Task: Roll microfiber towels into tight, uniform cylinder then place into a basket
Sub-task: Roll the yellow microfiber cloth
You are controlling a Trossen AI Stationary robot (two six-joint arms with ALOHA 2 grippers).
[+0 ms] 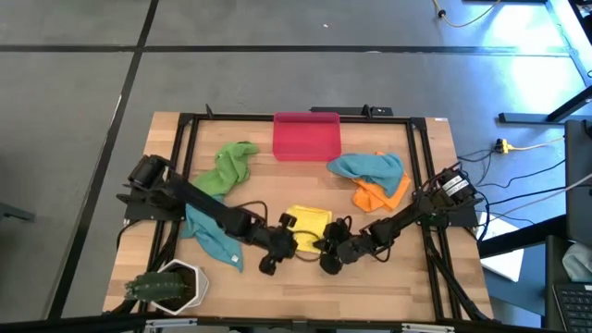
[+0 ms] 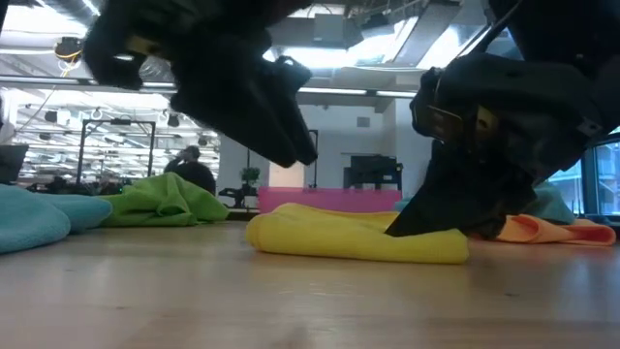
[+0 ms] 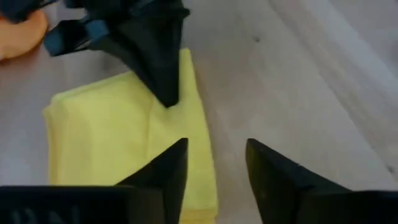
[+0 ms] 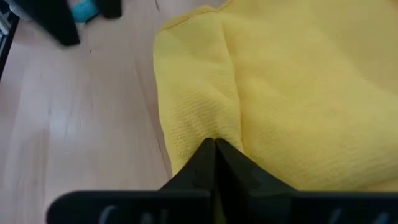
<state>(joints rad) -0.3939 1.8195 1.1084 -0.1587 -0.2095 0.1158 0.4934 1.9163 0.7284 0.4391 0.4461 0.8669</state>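
Yellow towel [image 1: 308, 228], folded flat, lies near tabletop [image 1: 388, 287] centre, w/ right gripper [image 4: 214, 146] clenched on its front-edge fold, left gripper [image 3: 214, 165] released w/ fingers apart over its left edge, basket [image 1: 306, 135] well apart at rear edge centre.

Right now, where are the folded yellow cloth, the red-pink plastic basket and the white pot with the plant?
folded yellow cloth [image 1: 308, 225], high view, its middle.
red-pink plastic basket [image 1: 306, 136], high view, its floor.
white pot [image 1: 188, 280], high view, its rim.
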